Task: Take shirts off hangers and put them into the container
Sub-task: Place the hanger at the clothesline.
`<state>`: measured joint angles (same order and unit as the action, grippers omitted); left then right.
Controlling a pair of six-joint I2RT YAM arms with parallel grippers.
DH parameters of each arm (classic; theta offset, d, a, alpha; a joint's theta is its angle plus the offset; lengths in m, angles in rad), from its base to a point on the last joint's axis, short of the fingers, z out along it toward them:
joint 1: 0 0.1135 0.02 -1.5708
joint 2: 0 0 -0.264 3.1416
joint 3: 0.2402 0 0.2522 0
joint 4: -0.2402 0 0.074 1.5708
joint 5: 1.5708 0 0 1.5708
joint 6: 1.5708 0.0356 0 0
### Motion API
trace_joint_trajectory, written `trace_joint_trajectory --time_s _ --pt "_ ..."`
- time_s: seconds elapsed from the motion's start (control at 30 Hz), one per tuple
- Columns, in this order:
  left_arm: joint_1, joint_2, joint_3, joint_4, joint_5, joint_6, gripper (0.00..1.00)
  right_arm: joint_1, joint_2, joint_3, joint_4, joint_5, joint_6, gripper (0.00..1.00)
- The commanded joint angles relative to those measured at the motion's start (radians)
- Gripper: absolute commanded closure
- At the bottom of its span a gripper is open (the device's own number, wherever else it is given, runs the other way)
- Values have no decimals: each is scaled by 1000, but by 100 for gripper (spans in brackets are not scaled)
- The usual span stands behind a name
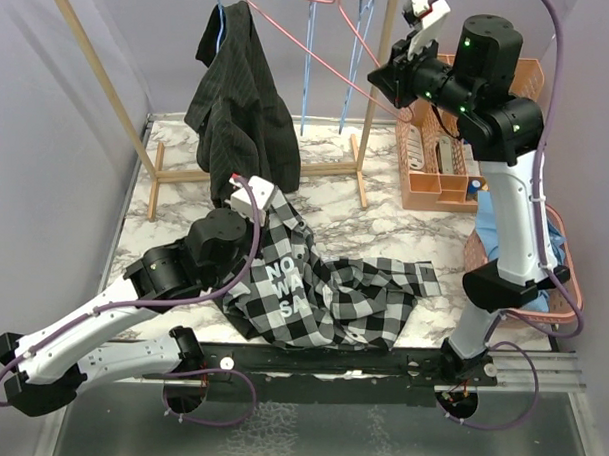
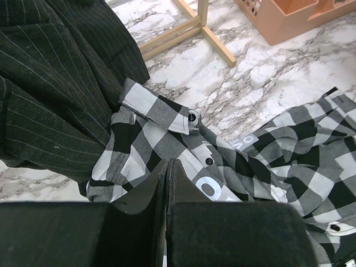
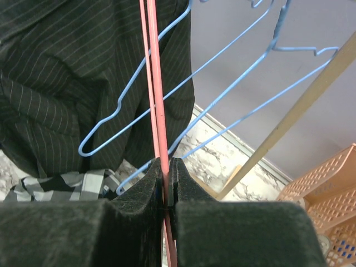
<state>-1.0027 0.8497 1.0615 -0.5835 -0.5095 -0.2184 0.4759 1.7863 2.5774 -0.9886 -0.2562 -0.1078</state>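
Note:
The black-and-white checked shirt (image 1: 322, 289) lies crumpled on the marble table. My left gripper (image 1: 265, 209) is at its collar end, jaws pressed shut on the checked cloth (image 2: 150, 111); in the left wrist view the left gripper (image 2: 167, 162) holds the fabric up. The black pinstriped shirt (image 1: 239, 96) hangs on the wooden rack. My right gripper (image 1: 389, 86) is raised by the rack, and in the right wrist view the right gripper (image 3: 168, 160) is shut on a pink hanger (image 3: 156, 83). The salmon container (image 1: 571, 287) sits at the right with light blue cloth (image 1: 556, 239) in it.
Bare light blue hangers (image 1: 310, 58) hang from the rack's top bar; one blue hanger (image 3: 82, 149) shows beside the pink one. The rack's wooden foot (image 1: 358, 175) stands on the table. A peach organizer (image 1: 436, 183) is behind the right arm.

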Motion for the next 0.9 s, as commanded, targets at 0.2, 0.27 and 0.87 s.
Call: trace_joint_trajectory --time_s 0.2,0.27,0.87 --pt "0 32 77 -6 22 -38 100 -3 112 59 137 -23 87 99" --pt "0 39 81 -7 27 -39 100 -3 122 58 166 -35 94 99" --pt "-30 99 75 10 28 -56 100 83 237 90 276 5 93 99"
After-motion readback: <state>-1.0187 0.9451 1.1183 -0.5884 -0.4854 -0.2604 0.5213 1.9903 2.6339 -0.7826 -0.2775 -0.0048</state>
